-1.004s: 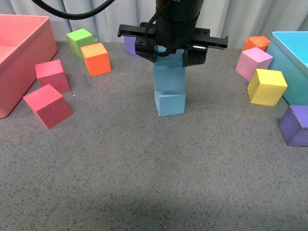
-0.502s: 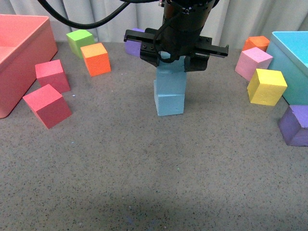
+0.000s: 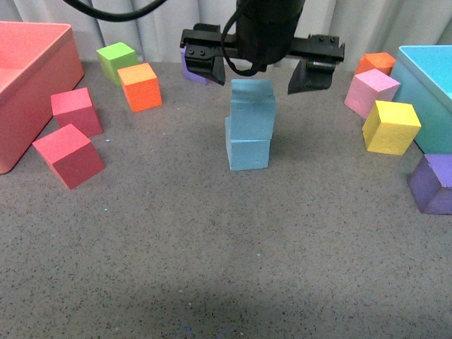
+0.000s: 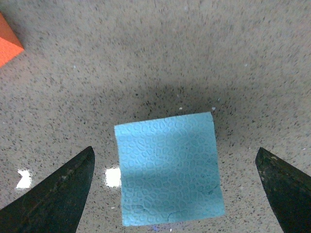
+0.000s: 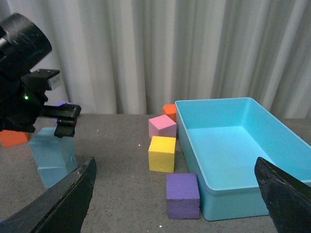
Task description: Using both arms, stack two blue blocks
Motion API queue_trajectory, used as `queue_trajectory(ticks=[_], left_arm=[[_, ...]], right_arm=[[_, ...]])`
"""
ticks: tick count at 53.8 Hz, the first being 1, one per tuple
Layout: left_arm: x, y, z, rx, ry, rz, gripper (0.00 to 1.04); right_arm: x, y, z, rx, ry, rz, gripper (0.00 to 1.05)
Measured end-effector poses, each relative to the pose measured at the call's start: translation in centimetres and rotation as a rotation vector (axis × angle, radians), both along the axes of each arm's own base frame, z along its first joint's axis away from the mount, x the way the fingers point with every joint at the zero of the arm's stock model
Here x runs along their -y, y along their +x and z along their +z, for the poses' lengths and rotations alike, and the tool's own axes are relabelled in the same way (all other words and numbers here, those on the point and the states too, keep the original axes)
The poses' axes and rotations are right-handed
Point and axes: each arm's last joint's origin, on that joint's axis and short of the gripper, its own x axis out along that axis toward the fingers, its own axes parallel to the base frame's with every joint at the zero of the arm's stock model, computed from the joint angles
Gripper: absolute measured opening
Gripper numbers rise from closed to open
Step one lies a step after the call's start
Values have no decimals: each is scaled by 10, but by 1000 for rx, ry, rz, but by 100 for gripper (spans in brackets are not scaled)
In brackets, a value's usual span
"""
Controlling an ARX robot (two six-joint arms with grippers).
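Two light blue blocks stand stacked mid-table: the upper block (image 3: 252,107) rests slightly turned on the lower block (image 3: 248,152). My left gripper (image 3: 258,74) hovers just above the stack, open, its fingers spread wider than the block and touching nothing. In the left wrist view the upper block's top face (image 4: 167,167) lies between the open left gripper (image 4: 175,155) fingers. My right gripper (image 5: 175,165) is open and empty, well off to the right of the stack, and its camera shows the upper block (image 5: 52,145) on the lower block (image 5: 53,175) at a distance.
A red bin (image 3: 28,78) stands at the left with two red cubes (image 3: 69,154), an orange cube (image 3: 141,86) and a green cube (image 3: 117,59). At the right are a turquoise bin (image 3: 431,78) and pink (image 3: 371,92), yellow (image 3: 391,127) and purple (image 3: 432,185) cubes.
My left gripper has opened, let go of the upper blue block and risen a little. The block stays on the lower one.
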Motion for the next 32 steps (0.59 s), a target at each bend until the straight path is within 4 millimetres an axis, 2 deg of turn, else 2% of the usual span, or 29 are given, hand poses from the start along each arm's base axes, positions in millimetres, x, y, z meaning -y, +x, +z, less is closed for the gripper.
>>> queue_trajectory(ticks=[3,6,10,13,16,17,18,22,27,32], left_arm=[[-3,-2,8,32,-13,9,98],[-12,-5,14,248,25,29,89],[-32,-17,14,427,34,28,78],[-61,-33,11,579,-5,30,67],[-100,-59,13,806,-81,65,53],[-105,-63,12,827,-91,64,51],[-118,-74,15,882,-107,76,46],[-157,-108,17,941,-108,96,28],[-186,-145,4,907,-91,81,5],[-203,-167,-4,901,-90,70,4]], right_arm=[[0,0,0,0,0,0,95],[0,0,0,0,0,0,95],[0,0,0,0,0,0,95],[0,0,0,0,0,-2,95],[0,0,0,0,0,-2,95],[0,0,0,0,0,-2,95],[0,0,0,0,0,-2,95],[0,0,0,0,0,-1,95],[0,0,0,0,0,0,95],[0,0,0,0,0,-1,95]])
